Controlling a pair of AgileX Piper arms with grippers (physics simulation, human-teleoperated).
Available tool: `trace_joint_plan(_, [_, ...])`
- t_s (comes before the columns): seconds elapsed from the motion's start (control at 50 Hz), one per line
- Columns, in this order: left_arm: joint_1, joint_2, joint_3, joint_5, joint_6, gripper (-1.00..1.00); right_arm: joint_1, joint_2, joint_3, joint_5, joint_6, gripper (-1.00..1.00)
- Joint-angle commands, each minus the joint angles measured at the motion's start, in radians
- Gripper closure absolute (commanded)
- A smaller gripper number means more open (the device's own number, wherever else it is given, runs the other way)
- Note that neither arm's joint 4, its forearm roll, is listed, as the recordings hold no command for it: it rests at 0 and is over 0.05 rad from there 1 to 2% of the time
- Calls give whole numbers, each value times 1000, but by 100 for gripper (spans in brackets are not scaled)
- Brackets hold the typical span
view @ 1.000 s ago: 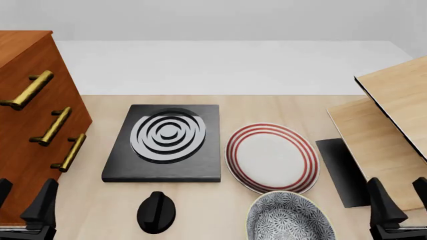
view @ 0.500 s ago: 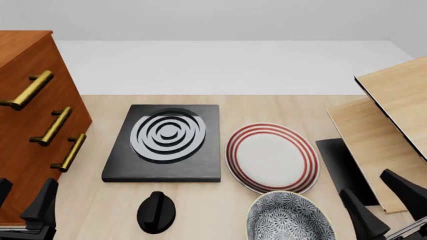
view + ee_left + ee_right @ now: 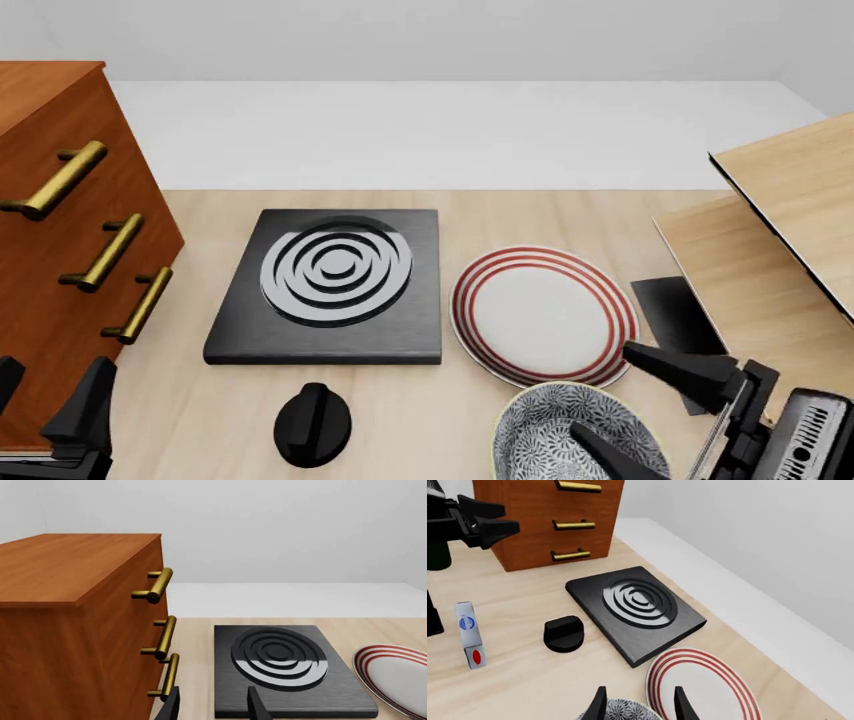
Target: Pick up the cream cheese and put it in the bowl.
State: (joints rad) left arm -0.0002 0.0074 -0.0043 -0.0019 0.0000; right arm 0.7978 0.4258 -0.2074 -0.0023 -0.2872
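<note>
The right claw [image 3: 627,400] sits at five o'clock, fingers spread and empty; the left claw [image 3: 47,400], at seven o'clock, gapes too.

I am seeing a cream cheese [image 3: 468,641] in silvery-grey with blue and red round marks. Bowl [image 3: 567,440]: grey-and-white speckled. Plate [image 3: 543,316]: white, red rings. Stove slab [image 3: 330,288]: black, grey concentric rings. Cabinet [image 3: 73,625]: reddish-brown wood, brass handles. My grippers [image 3: 654,410] are showing black.
</note>
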Motion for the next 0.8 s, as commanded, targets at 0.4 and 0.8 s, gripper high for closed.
trace_joint_plan(0.4, [0,0,0,0,0,-100,393,738,-160,-413,-30,-100])
trace_joint_plan(0.8, [0,0,0,0,0,-100,545,1017,-340,-465,9,-100])
